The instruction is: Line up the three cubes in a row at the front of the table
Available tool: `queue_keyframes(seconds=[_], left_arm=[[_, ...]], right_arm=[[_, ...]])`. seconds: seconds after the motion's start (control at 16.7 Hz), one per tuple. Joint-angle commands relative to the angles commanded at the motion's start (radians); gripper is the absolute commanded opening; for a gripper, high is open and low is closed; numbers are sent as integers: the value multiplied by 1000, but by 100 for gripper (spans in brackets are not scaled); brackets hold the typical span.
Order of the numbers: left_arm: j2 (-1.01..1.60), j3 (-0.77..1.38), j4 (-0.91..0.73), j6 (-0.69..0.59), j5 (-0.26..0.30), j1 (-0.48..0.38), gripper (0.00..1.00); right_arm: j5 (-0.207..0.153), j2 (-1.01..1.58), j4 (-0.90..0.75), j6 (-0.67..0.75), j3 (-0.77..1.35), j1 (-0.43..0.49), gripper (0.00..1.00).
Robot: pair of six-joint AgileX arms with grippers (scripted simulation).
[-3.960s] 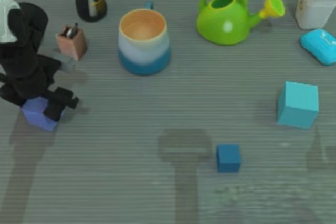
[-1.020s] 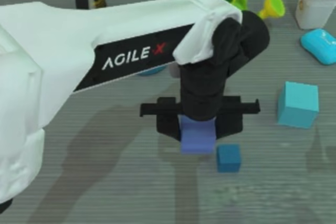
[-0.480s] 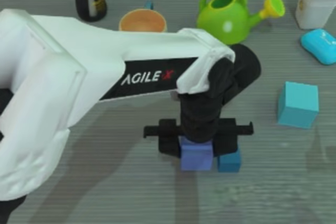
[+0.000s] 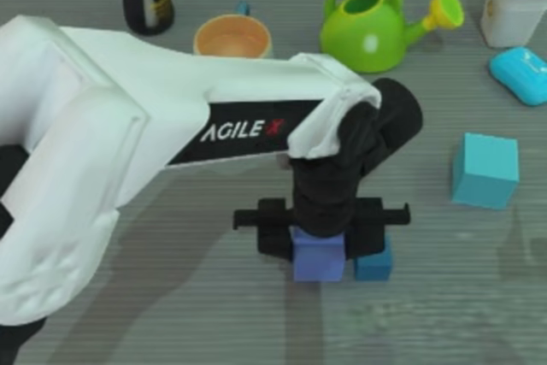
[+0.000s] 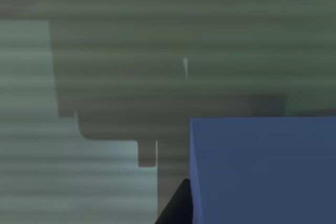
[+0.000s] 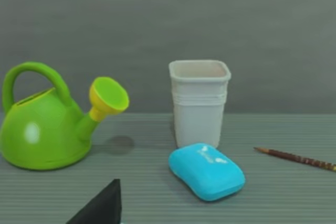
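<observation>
Periwinkle cube (image 4: 318, 259) sits pinched in the left hand (image 4: 320, 237), low over the front middle of the surface (image 4: 171, 314), just beside the small dark blue cube (image 4: 373, 261). To place it well, I judge it should go down flat, edges square with its neighbour, before the fingers spread. Turquoise cube (image 4: 485, 170) waits well apart at right. Right hand is out of the top view; its state I cannot tell.

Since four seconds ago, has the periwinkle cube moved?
Yes. The periwinkle cube, held in the left pincer, has gone from the table's left edge rightward to sit beside the dark blue cube, which stayed put.
</observation>
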Motion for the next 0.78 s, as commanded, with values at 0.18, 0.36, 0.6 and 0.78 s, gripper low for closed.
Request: queue_keyframes(seconds=[0.18, 0.36, 0.6, 0.78], left_arm=[[0, 0, 0, 0, 0, 0, 45], [0, 0, 0, 0, 0, 0, 68], [0, 0, 0, 0, 0, 0, 98], [0, 0, 0, 0, 0, 0, 100]], right_arm=[[0, 0, 0, 0, 0, 0, 100], [0, 0, 0, 0, 0, 0, 100], [0, 0, 0, 0, 0, 0, 100], [0, 0, 0, 0, 0, 0, 100]])
